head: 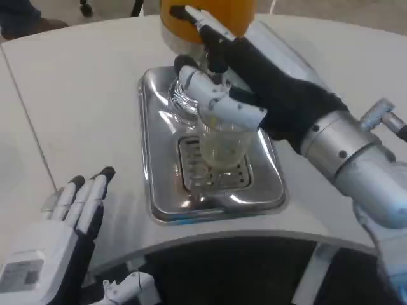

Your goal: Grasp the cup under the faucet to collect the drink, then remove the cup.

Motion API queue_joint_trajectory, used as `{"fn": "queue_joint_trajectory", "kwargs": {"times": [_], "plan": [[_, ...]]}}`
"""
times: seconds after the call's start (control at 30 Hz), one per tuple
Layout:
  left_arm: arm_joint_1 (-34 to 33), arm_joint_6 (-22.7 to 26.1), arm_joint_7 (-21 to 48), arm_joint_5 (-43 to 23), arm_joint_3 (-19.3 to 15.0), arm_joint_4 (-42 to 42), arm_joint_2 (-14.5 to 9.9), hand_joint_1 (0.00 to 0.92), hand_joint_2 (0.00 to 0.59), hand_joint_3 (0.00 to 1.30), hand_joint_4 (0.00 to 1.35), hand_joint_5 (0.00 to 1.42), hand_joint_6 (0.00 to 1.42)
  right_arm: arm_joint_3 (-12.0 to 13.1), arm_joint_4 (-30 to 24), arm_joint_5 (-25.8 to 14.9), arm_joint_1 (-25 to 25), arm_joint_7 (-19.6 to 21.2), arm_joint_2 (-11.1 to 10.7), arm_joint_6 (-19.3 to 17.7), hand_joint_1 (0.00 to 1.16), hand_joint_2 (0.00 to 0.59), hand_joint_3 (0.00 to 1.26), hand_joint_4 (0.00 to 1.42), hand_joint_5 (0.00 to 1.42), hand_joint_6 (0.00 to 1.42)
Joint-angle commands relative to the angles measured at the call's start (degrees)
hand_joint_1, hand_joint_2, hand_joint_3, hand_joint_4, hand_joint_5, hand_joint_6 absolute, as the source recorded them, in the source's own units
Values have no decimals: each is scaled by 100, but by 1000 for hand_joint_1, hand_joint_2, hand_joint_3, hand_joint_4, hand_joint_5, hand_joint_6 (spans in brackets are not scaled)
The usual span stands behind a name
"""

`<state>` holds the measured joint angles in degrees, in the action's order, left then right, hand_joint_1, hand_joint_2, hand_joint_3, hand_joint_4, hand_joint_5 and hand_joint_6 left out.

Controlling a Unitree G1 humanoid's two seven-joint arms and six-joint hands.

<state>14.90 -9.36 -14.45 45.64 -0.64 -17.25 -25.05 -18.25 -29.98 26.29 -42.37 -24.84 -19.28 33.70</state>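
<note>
The white surface carries a steel drip tray, the landmark here. Behind the tray's far edge stands the orange drink dispenser. The clear cup stands upright on the tray's slotted grate, just in front of the dispenser, its long axis vertical. The right robot hand reaches in from the tray's right side and is held open above the cup, fingers spread, so this hand does not have the cup yet. The left robot hand lies well apart off the tray's near-left corner, fingers straight and loosely together, holding nothing. Removal looks like a job for the right robot hand: lift and draw back toward the tray's near-right.
</note>
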Motion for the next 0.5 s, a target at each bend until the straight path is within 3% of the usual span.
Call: {"fn": "queue_joint_trajectory", "kwargs": {"times": [0.03,0.2,0.43,0.5], "plan": [[-45,111,135,41,91,47,83,0,114,0,0,0,18,-629,-113,361,-236,-701,-245,142,155,579,67,0,3,63],[-171,292,169,68,138,24,182,0,98,0,0,0,10,-792,-331,978,-382,-872,-274,338,134,575,66,0,13,63],[-555,583,127,86,215,130,330,2,88,0,0,0,0,-779,-511,1297,-401,-1237,-138,607,117,582,55,0,14,63],[-798,638,139,61,251,256,359,37,82,0,0,0,0,-868,-477,1434,-423,-1304,-157,498,114,583,55,0,14,63]]}}
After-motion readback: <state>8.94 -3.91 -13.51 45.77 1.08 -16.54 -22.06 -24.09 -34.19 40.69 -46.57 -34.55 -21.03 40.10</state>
